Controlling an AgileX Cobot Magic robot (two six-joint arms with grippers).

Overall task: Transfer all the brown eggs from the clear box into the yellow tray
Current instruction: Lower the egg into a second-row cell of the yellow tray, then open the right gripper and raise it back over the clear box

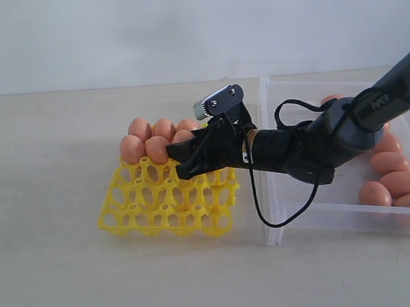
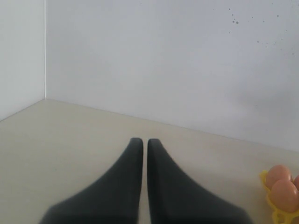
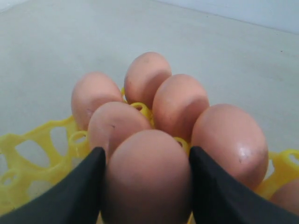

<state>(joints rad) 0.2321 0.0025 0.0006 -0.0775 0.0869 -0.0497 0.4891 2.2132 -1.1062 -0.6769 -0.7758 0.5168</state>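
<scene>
My right gripper [image 3: 146, 150] is shut on a brown egg [image 3: 147, 179], one black finger on each side of it. It holds the egg low over the yellow tray [image 1: 160, 212], just in front of several brown eggs [image 3: 180, 105] that sit in the tray's back cups. In the exterior view the right gripper [image 1: 179, 162] reaches left from the clear box [image 1: 313, 220], and its fingers hide most of the held egg. Several more brown eggs [image 1: 393, 163] lie in the box. My left gripper [image 2: 141, 141] hovers over bare table, shut with nothing between its fingers.
The tray's front rows of cups [image 1: 174, 218] stand empty. The box's near-left wall [image 1: 270, 191] rises right beside the tray. A black cable [image 1: 264, 212] hangs from the right arm over that wall. In the left wrist view, a tray corner [image 2: 280, 215] shows.
</scene>
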